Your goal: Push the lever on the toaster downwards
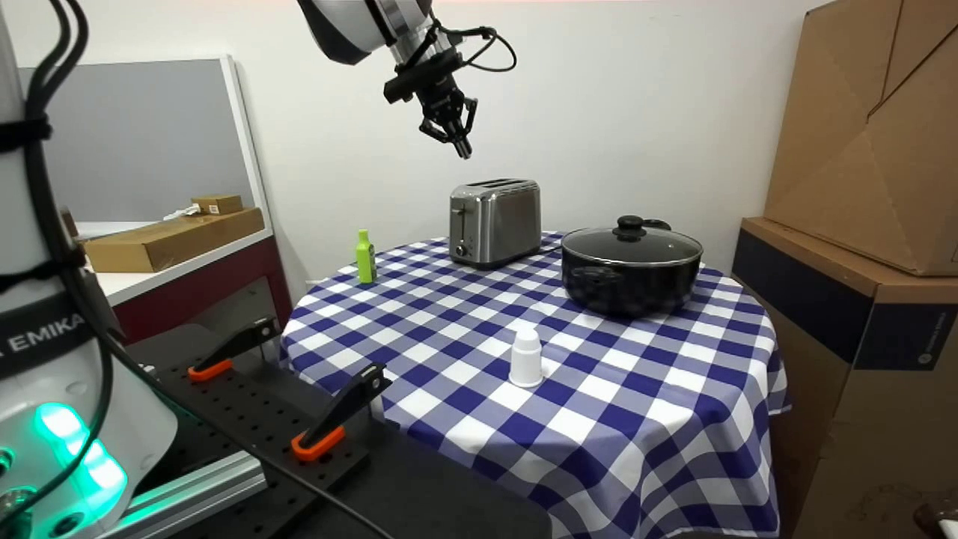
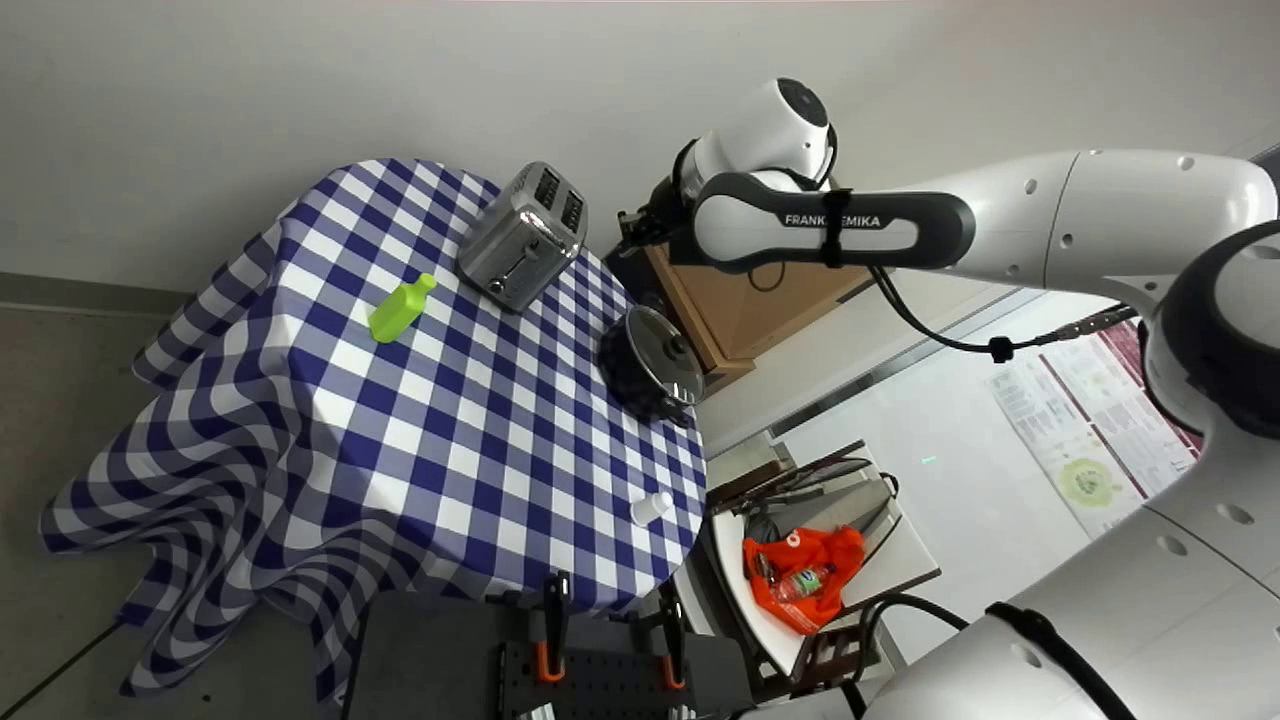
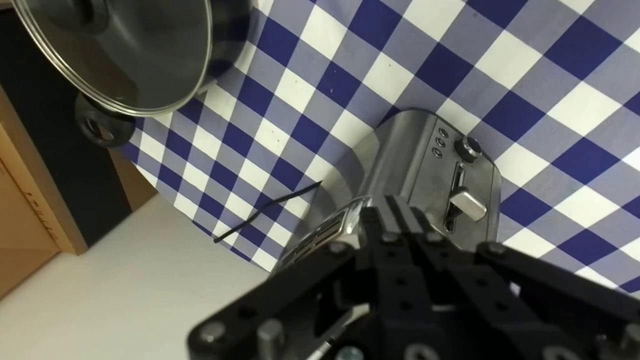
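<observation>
In an exterior view my gripper (image 1: 464, 156) hangs above the toaster (image 1: 495, 223), narrow end facing front-left, long axis running back to the right; "EMIKA" reads on my arm (image 1: 41, 337). In an exterior view, toaster sits picture-left of my gripper, "FRANK" and "EMIKA" on my arm split by a black strap (image 2: 838, 222). Wrist view: my fingers (image 3: 386, 215) together, lever (image 3: 468, 204) picture-right of them, its tab pointing lower right, toaster's long axis running off lower left.

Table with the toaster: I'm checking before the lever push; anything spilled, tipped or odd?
Nothing stands out: toaster, lidded pot, green bottle and white container stand upright on the checkered tablecloth, with no visible spill or damage.
</observation>
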Controlling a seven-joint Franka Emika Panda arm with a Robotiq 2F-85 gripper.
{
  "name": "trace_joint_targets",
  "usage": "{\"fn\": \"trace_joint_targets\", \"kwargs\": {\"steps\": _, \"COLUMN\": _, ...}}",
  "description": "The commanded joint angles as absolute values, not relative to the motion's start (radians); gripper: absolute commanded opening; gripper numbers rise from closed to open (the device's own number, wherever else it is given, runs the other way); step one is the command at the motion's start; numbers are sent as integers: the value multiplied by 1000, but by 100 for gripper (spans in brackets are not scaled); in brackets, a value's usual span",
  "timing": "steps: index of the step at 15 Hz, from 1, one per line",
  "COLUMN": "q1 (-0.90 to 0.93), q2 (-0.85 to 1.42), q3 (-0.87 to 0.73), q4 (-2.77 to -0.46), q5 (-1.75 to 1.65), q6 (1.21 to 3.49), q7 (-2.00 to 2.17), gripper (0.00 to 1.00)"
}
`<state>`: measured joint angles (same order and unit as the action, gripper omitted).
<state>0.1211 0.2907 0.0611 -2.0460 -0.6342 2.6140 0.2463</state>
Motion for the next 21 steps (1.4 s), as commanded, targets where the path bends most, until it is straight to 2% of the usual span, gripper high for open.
{"fn": "trace_joint_targets", "kwargs": {"steps": 1, "q1": 192, "q2": 387, "q3": -5, "q4": -1948, "q5": -707, "q6": 2676, "q7": 346, "gripper": 0}}
{"fn": "trace_joint_targets", "kwargs": {"steps": 9, "q1": 265, "q2": 477, "q3": -61, "q4": -1897, "q5": -873, "q6": 2780, "q7": 480, "gripper": 0}}
{"fn": "trace_joint_targets", "kwargs": {"steps": 21, "q1": 284, "q2": 555, "q3": -83, "q4": -1862, "q5": -986, "q6": 2797, "q7": 560, "gripper": 0}}
